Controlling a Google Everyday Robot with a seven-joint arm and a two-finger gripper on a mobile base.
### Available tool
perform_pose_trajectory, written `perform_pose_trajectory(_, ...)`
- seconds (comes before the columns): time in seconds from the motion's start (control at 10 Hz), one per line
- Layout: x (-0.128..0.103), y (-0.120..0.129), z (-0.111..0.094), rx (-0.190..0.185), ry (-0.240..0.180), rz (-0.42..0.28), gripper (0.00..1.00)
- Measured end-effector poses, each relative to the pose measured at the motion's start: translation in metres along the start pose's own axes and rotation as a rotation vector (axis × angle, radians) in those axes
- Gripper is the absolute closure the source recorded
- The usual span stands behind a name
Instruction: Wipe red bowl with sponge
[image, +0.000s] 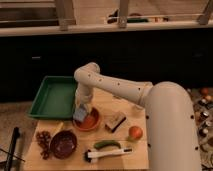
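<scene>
The red bowl (91, 121) sits on the wooden table, just right of the green tray. My gripper (81, 111) reaches down from the white arm over the bowl's left side. It is shut on the sponge (80, 116), a small pale blue-grey block pressed against the bowl's left rim and inner wall. The fingers are mostly hidden behind the wrist and the sponge.
A green tray (52, 97) lies to the left. A maroon bowl (64, 144) and dark grapes (43, 142) sit front left. A tan block (116, 121), an orange fruit (135, 132), a green vegetable (107, 144) and a white-handled brush (109, 153) lie to the right and front.
</scene>
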Motion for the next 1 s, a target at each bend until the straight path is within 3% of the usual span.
perform_pose_trajectory(0.2,-0.025,0.003,0.006,-0.028,-0.024,-0.054,1.00)
perform_pose_trajectory(0.5,-0.039,0.016,0.010,-0.085,-0.047,-0.080,1.00)
perform_pose_trajectory(0.7,-0.034,0.039,0.003,-0.113,-0.033,-0.041,1.00)
perform_pose_trajectory(1.0,-0.022,0.061,-0.004,-0.124,-0.012,0.022,1.00)
